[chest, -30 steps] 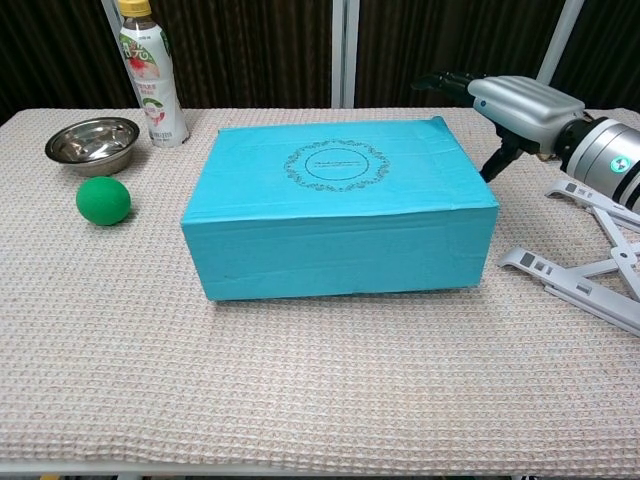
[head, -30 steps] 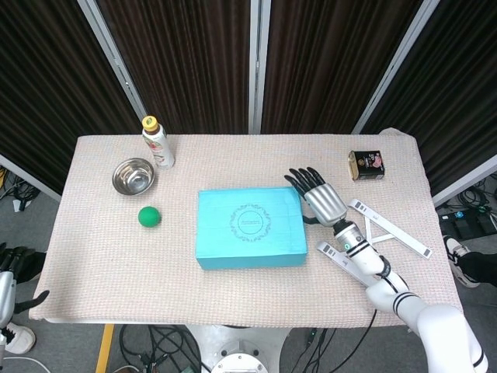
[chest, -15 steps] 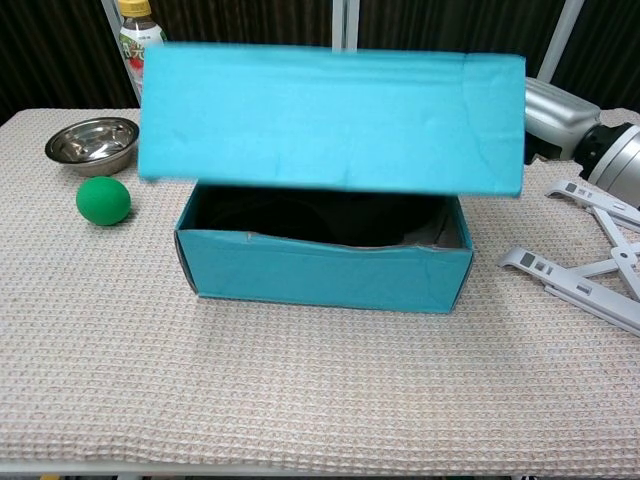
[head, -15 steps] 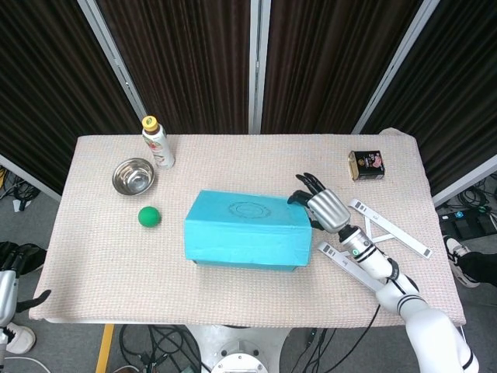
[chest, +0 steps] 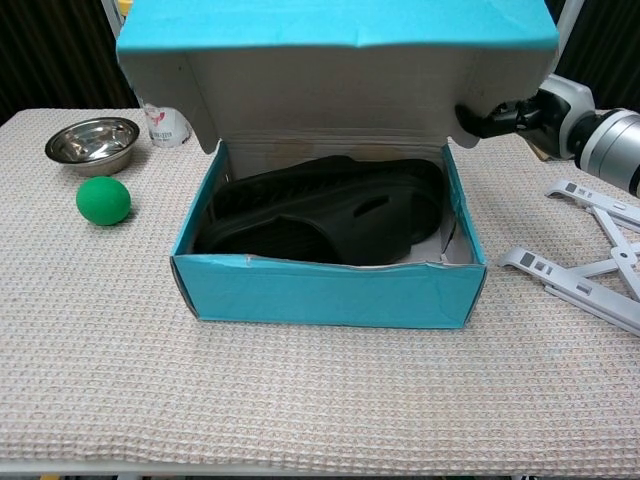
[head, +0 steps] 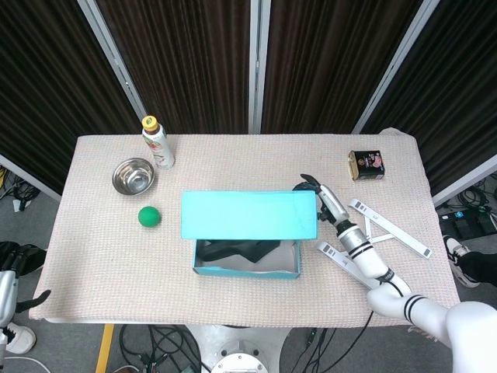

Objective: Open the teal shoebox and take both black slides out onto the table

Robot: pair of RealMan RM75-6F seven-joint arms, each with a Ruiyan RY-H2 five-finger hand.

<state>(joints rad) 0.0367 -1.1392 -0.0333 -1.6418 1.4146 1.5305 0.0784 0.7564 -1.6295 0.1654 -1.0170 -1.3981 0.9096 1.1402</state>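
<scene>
The teal shoebox (head: 247, 270) (chest: 330, 290) stands in the middle of the table with its lid (head: 248, 216) (chest: 335, 20) swung partly up. Inside lie the black slides (head: 241, 250) (chest: 320, 210), overlapping, so I cannot separate the two clearly. My right hand (head: 326, 203) (chest: 530, 110) is at the lid's right end, its dark fingertips (chest: 484, 119) holding the side flap. Off the table's front left corner, my left hand (head: 6, 289) hangs low with fingers apart and nothing in it.
A steel bowl (head: 133, 176) (chest: 92, 140), a green ball (head: 149, 217) (chest: 103, 200) and a bottle (head: 157, 143) sit left of the box. A white folding stand (head: 380, 233) (chest: 590, 260) lies to the right, a small dark tin (head: 366, 165) at the back right.
The lid went from closed to partly raised, lifted by my right hand at its right end. The slides inside are now exposed. The left hand stayed put.
</scene>
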